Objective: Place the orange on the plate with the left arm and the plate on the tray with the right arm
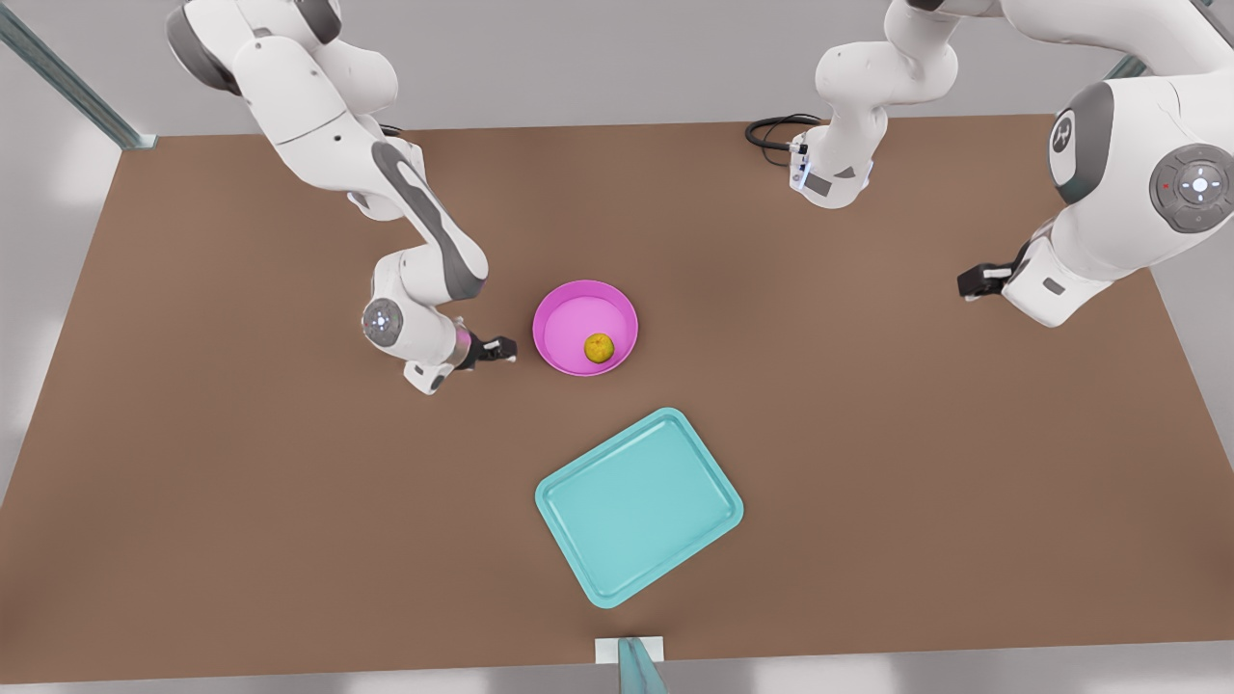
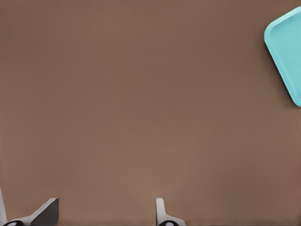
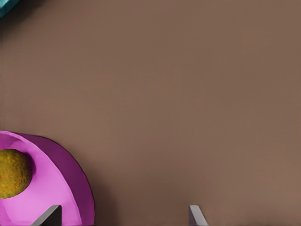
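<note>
The orange (image 1: 599, 348) (image 3: 11, 173) lies inside the pink plate (image 1: 567, 318) (image 3: 61, 188), off-centre toward the tray. The teal tray (image 1: 636, 506) (image 2: 287, 47) (image 3: 3, 4) lies bare, nearer the table's front edge. My right gripper (image 1: 501, 349) (image 3: 123, 216), on the front view's left, is open and well above the table, beside the plate's rim. In the right wrist view that rim lies between its two fingertips. My left gripper (image 1: 967, 282) (image 2: 104, 217) waits open and holding nothing over bare table at the front view's right, far from plate and tray.
A black cable (image 1: 771, 130) loops at the back of the brown table (image 1: 241, 482). A teal post (image 1: 636, 665) stands at the front edge. Wide bare table surrounds the tray on both sides.
</note>
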